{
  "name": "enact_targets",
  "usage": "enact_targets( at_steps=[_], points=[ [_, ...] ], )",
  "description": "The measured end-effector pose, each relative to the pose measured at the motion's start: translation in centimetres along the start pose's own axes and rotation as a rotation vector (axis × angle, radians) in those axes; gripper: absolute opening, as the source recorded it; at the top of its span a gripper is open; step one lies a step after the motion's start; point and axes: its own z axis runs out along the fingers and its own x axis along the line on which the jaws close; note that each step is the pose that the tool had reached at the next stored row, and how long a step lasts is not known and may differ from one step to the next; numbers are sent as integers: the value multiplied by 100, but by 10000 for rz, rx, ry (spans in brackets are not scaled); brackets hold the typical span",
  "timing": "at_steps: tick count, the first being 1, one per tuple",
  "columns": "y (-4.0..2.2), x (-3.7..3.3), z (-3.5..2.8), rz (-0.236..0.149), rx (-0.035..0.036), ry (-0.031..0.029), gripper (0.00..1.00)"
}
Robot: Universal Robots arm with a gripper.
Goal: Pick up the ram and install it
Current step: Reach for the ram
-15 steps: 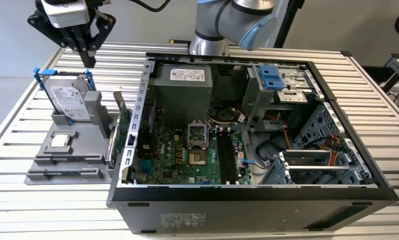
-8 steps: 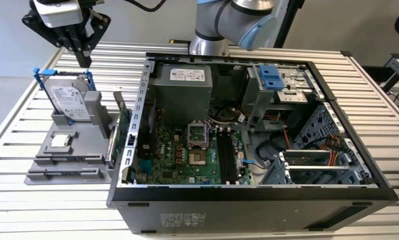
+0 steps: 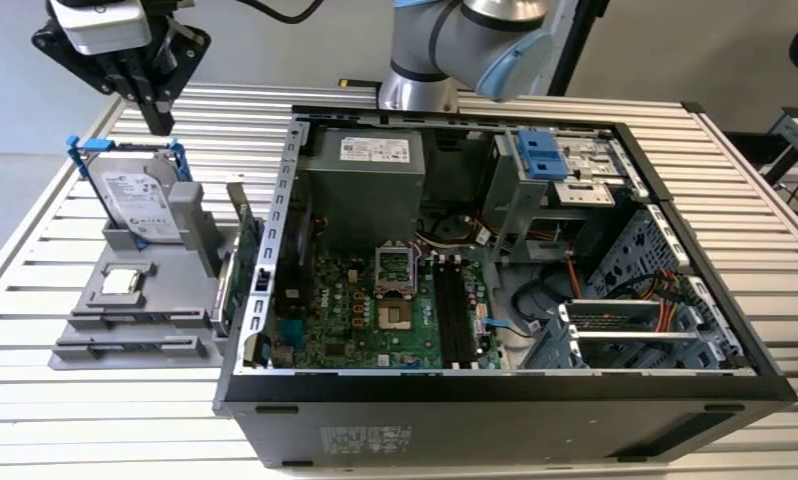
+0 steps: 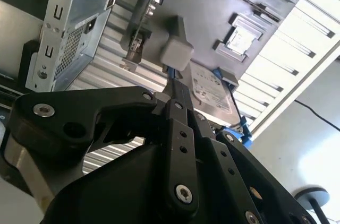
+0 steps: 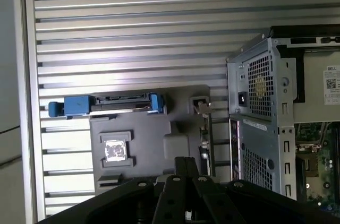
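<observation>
The ram (image 3: 222, 290), a thin greyish strip seen edge-on, stood upright on the grey holder (image 3: 106, 300), just beside the green card (image 3: 248, 250). The claw (image 3: 159, 122), closed and empty, hung well above it, apart.

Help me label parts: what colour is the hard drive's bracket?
Blue; bracket clearest in the exterior view.

Bright, even light falls across the counter (image 3: 92, 400). In the first wrist view we see its slats beyond the fingers (image 5: 183, 166) gleam with pale glare. In the second wrist view the counter past the fingertips washes out white. Beside the fingers, the computer case (image 3: 506, 388) is dimmer inside.
</observation>
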Motion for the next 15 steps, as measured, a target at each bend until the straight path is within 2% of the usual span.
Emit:
enact_targets(
  at_steps=[15],
  points=[
    [-10, 145, -2, 1, -1, 0, 0]
  ],
)
